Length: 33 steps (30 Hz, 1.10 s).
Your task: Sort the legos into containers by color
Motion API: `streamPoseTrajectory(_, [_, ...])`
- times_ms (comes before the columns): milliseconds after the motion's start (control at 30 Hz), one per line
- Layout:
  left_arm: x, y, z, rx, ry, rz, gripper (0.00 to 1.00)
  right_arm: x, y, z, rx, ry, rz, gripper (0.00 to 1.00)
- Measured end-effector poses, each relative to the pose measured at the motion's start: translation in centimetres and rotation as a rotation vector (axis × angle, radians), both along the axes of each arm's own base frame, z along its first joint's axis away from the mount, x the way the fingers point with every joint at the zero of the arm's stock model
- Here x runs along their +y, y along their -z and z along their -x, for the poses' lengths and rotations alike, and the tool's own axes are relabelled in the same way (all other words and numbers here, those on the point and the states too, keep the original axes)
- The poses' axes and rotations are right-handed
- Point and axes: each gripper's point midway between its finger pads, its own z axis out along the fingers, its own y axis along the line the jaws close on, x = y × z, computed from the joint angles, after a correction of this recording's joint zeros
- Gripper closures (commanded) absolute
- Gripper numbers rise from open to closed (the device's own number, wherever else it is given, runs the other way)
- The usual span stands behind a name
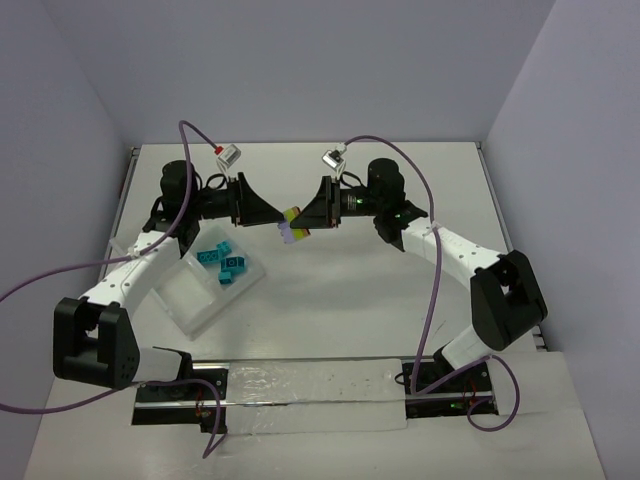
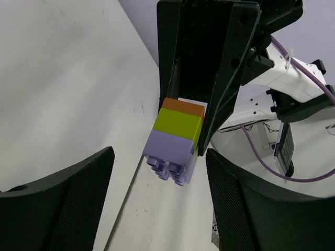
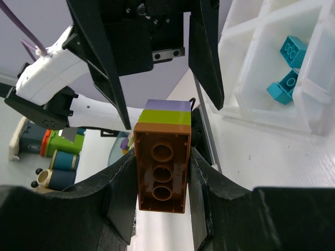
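Observation:
A three-brick lego stack (image 1: 292, 226), orange, lime green and purple, hangs in the air above the middle of the table. My right gripper (image 3: 161, 163) is shut on its orange brick (image 3: 161, 175). In the left wrist view the purple end (image 2: 168, 149) points at my left gripper (image 2: 159, 201), which is open, with its fingers on either side and just short of it. The clear tray (image 1: 188, 308) lies at the left, below my left arm. Several teal bricks (image 1: 226, 265) lie in one compartment and also show in the right wrist view (image 3: 288, 68).
A translucent sheet (image 1: 310, 392) lies along the near edge between the arm bases. Purple cables (image 1: 436, 290) loop over both arms. White walls close in the table on the left, the back and the right.

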Motion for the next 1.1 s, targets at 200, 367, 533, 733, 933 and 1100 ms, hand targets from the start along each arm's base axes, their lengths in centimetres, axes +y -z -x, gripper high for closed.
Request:
streamPoseTrajectory(200, [-0.2, -0.2, 0.3, 0.000, 0.016, 0.025, 0.47, 0.1, -0.4, 0.0, 0.002, -0.016, -0.009, 1.00])
streamPoseTrajectory(367, [-0.3, -1.0, 0.7, -0.007, 0.039, 0.054, 1.00, 0.2, -0.7, -0.1, -0.020, -0.016, -0.012, 1.00])
streamPoseTrajectory(533, [-0.1, -1.4, 0.9, -0.012, 0.035, 0.062, 1.00, 0.2, -1.0, -0.2, -0.030, -0.017, -0.020, 1.00])
streamPoseTrajectory(733, [0.2, -0.7, 1.8, 0.000, 0.007, 0.058, 1.00, 0.3, -0.3, 0.5, 0.007, -0.015, -0.054, 1.00])
streamPoseTrajectory(933, [0.9, 0.3, 1.6, 0.018, -0.027, 0.000, 1.00, 0.4, 0.6, -0.1, 0.024, 0.024, -0.032, 1.00])
streamPoseTrajectory(1100, [2.5, 0.5, 0.8, -0.012, -0.087, -0.085, 1.00, 0.3, 2.6, -3.6, 0.045, 0.132, 0.097, 1.00])
